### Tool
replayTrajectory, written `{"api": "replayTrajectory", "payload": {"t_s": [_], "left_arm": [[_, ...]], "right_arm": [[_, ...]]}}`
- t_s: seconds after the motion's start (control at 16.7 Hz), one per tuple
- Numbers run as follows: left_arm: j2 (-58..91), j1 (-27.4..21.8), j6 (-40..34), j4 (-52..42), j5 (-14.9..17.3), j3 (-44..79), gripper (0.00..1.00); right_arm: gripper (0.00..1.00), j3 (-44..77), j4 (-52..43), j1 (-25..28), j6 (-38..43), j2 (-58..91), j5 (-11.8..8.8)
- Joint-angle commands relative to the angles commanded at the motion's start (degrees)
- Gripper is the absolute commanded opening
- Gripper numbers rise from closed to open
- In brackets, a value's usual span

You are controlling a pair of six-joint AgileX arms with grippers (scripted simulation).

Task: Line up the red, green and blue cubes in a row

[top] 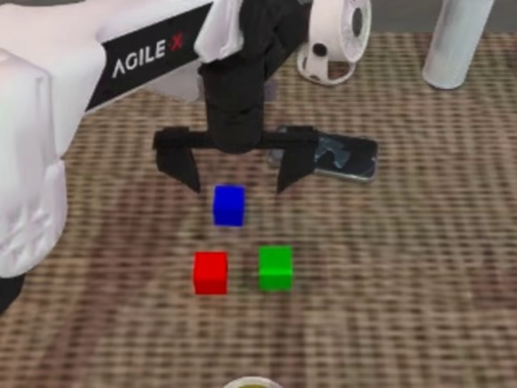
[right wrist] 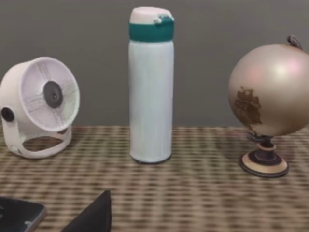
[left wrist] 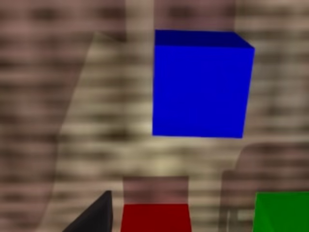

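The left pincer (top: 238, 171) hung wide apart, just behind the blue cube (top: 229, 204). The red cube (top: 211, 272) and green cube (top: 275, 267) sat side by side nearer the front.

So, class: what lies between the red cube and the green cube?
Nothing: in the top view only bare woven mat separates the red cube and the green cube.

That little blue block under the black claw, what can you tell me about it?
The blue cube is a plain, solid deep-blue block with flat faces and sharp edges, with no markings. It sits flat on the woven mat, apart from the red cube and green cube, which lie side by side nearer the front edge. The left tool hangs open above it, fingers either side; nothing touches it.
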Motion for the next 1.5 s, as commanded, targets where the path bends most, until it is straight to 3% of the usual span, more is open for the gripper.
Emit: {"api": "replayTrajectory", "payload": {"t_s": [0.18,0.54,0.96,1.26,1.5], "left_arm": [[2.5,3.4,4.1,-0.9,0.1,3.5,1.0],[2.8,3.6,4.5,0.1,0.1,2.9,1.0],[7.0,3.8,4.7,15.0,0.2,-7.4,1.0],[7.5,3.8,4.7,16.3,0.2,-8.6,1.0],[7.5,3.8,4.7,16.3,0.2,-8.6,0.7]], "right_arm": [[1.0,0.0,0.0,0.0,0.0,0.0,0.0],[1.0,0.0,0.0,0.0,0.0,0.0,0.0],[1.0,0.0,0.0,0.0,0.0,0.0,0.0],[1.0,0.0,0.0,0.0,0.0,0.0,0.0],[1.0,0.0,0.0,0.0,0.0,0.0,0.0]]}}
